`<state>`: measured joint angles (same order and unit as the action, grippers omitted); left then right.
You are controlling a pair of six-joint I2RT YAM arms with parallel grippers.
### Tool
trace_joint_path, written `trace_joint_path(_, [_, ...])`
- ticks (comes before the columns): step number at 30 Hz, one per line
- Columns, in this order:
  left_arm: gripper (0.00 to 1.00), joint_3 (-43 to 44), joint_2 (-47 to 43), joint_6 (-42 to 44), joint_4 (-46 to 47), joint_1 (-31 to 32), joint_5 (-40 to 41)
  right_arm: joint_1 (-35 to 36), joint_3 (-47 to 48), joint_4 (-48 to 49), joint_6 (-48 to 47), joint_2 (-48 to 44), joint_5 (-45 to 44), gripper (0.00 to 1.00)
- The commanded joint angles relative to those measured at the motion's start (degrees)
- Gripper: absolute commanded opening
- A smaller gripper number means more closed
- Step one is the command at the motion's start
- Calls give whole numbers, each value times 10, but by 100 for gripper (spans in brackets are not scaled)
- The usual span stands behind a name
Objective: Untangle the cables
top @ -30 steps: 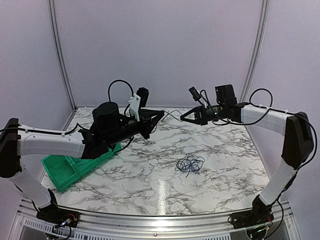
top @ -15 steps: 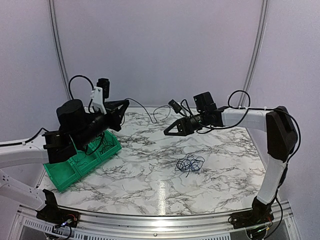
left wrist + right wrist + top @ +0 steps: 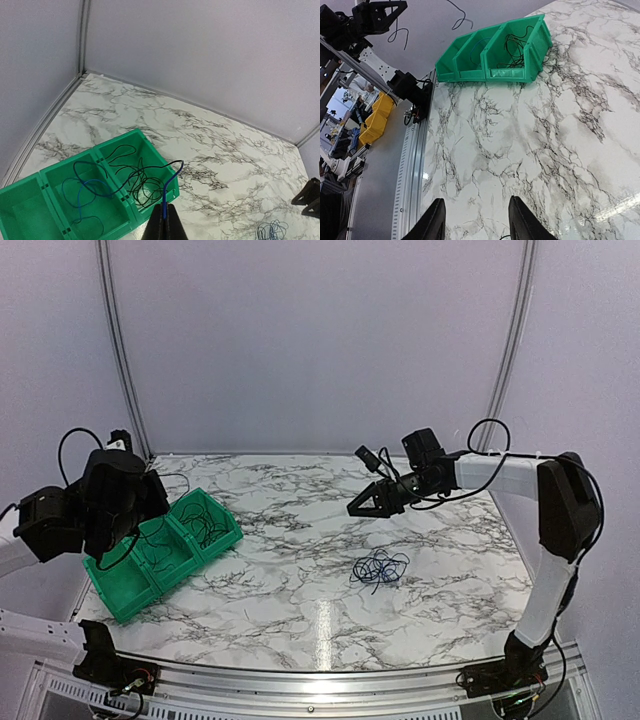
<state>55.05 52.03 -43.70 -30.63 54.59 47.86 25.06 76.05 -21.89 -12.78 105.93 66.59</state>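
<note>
**One strand over the bin, the knot waiting mid-table**

From above, your left arm (image 3: 100, 508) hangs over the green plastic three-compartment bin (image 3: 125, 598) at the table's left side, which looks like the drop-off for separated strands. The knot of thin blue and black cables (image 3: 379, 568) lies on the white marble-patterned tabletop (image 3: 280, 540), well apart from the bin. Your right gripper (image 3: 360, 507) hovers beyond the knot, jaws spread and carrying nothing.

In the left wrist view, your left gripper (image 3: 164, 222) is pinched shut on a single thin wire (image 3: 164, 202). It is blue at the pinch and black where it arcs over and dangles above the bin's middle compartment. You hold it high, probably so the tail feeds in before you let go. Other loose strands lie in the middle and right compartments.

In the right wrist view, the fingers (image 3: 436, 225) stand parted with only marble between them and the bin far off. That hand looks free to come down on the knot for another strand.
</note>
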Motion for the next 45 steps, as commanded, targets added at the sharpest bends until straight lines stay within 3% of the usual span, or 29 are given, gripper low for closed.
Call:
trace_joint_path(1, [0,41,-4,-226,-262,-6,56,-22,-6,-27,-49,-27,-21,44])
trace_joint_path(6, [0,13,-41,-353,-336,-7,42,-38,-11,-41,-67,-27,-16,43])
trace_joint_path(9, [0,-39,-115,-438,-349,-8,58,-41,-9,-51,-79,-25,-12,43])
trace_joint_path(17, [0,-99,-216,-567,-405,-9,69,-45,-1,-82,-110,-21,-12,43])
trace_joint_path(34, [0,-141,-201,-606,-418,-14,78,-45,9,-107,-125,-5,-7,42])
trace_joint_path(40, [0,-115,-164,-527,-416,-44,96,-45,10,-109,-124,-5,-6,42])
trace_joint_path(45, [0,-140,-167,-492,-380,-90,51,-45,9,-110,-124,-8,-7,42])
